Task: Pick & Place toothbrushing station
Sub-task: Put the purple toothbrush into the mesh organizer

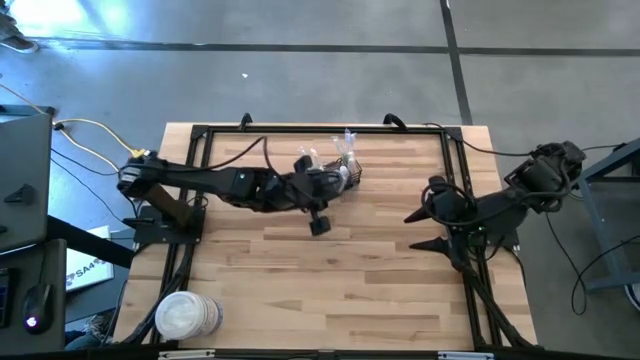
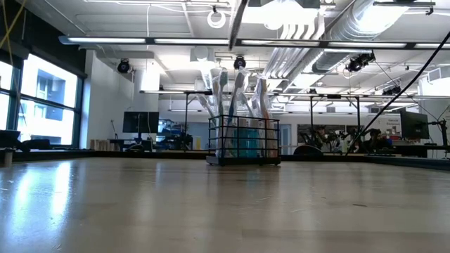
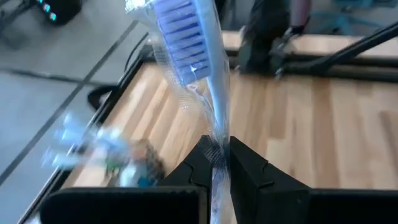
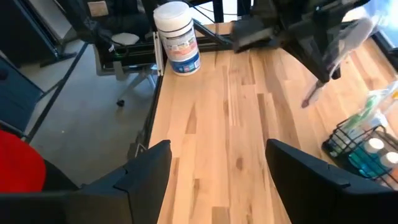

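From overhead I have the left gripper (image 1: 335, 185) out over the table's far middle, and on its wrist feed the two dark fingers (image 3: 245, 171) are pinched tight on the clear-wrapped handle of a blue-bristled toothbrush (image 3: 193, 43). The toothbrushing station (image 1: 347, 172), the black wire-mesh basket with brushes standing in it, sits at about 12 o'clock from the table's centre near the far edge, just beside that gripper. The right gripper (image 1: 425, 228) waits at 3 o'clock, its fingers (image 4: 146, 168) spread wide with nothing between them, while a round white tub (image 1: 185, 316) sits at 7 o'clock.

Open-plan lab or workshop, exposed ceiling ducts (image 2: 365, 17), strip lights, monitors (image 2: 139, 121) on benches, concrete floor (image 1: 330, 85)
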Robot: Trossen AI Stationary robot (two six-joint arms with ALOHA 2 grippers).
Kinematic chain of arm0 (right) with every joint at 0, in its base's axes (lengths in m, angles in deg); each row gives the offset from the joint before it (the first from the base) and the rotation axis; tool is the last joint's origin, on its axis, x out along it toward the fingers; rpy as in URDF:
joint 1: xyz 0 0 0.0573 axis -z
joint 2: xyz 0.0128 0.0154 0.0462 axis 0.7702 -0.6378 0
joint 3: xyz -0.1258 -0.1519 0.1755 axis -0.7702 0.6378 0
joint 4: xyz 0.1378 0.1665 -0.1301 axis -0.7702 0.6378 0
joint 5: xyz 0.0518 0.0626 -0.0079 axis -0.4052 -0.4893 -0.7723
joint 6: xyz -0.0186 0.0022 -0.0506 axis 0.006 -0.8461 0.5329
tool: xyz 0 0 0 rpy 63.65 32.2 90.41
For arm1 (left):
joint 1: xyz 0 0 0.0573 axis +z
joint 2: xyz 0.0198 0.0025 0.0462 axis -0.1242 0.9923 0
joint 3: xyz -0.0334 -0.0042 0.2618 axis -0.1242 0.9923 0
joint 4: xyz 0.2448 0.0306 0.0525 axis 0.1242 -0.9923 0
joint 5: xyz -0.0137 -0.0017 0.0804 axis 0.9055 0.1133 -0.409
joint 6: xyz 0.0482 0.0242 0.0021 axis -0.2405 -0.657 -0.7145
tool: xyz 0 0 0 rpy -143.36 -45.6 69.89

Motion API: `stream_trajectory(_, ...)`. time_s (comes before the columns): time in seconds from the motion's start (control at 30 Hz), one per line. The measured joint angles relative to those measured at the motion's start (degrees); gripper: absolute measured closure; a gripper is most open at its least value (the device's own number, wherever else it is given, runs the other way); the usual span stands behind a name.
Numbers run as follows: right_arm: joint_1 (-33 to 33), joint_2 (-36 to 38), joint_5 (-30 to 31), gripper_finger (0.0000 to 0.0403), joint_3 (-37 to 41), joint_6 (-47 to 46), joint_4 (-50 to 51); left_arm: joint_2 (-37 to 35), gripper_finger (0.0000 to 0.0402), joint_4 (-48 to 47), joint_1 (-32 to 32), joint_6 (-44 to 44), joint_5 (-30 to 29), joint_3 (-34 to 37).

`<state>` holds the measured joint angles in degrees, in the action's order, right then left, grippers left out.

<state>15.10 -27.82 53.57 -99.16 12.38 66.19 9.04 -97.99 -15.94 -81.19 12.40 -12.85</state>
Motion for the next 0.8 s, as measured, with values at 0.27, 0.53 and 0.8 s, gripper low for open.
stream_trajectory(0.27, -0.16, 0.07, 2.00, 0.0148, -0.06, -0.11, 3.11, -7.22, 0.0380, 17.91, 5.49, -2.14, 1.49, 18.32)
stream_trajectory(0.53, 3.80, 0.93, 3.59, 0.0148, -0.04, 0.81, 3.78, -8.24, 0.0380, 33.25, 11.22, -4.63, 1.51, 30.89)
stream_trajectory(0.8, 7.54, 1.71, 3.30, 0.0148, -0.07, 3.41, 3.77, -8.14, 0.0380, 38.76, 16.93, -4.68, 6.76, 34.71)
